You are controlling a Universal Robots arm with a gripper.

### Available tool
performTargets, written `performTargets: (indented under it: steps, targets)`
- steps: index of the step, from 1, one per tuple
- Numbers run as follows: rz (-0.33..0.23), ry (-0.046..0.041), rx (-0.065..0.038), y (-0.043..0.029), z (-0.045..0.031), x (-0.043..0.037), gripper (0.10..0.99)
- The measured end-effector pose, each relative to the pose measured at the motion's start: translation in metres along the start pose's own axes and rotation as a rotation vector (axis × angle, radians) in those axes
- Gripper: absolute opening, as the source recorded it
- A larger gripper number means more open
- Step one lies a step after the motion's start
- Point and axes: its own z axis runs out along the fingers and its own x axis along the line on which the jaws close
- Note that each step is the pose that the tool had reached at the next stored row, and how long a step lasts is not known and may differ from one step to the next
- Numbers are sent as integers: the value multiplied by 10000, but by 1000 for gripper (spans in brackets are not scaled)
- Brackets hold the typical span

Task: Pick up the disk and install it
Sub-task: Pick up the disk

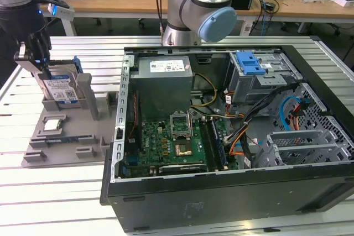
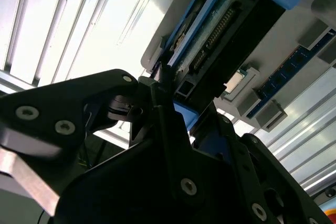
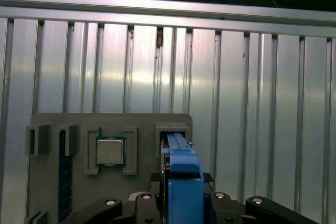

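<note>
The disk (image 1: 60, 88) stands on edge in a slot of the grey holder (image 1: 61, 136), at the exterior view's left, well apart from the open computer case (image 1: 221, 192). Its labelled face is turned toward that camera and its thin, blue-railed edge points up at the gripper (image 1: 40, 66). The jaws are drawn in narrow and clamp the disk's upper edge from both faces, blue rail (image 3: 178, 171) between them in the first wrist view. The slot hides only a thin strip at the disk's bottom edge, so its long axis can be judged, and dark gripper links cover one end in the second wrist view.
</note>
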Motion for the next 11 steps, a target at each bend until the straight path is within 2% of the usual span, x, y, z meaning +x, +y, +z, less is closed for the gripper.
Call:
performTargets:
  steps: [11]
  targets:
    - [-1,1,0,4,-119,-4,369]
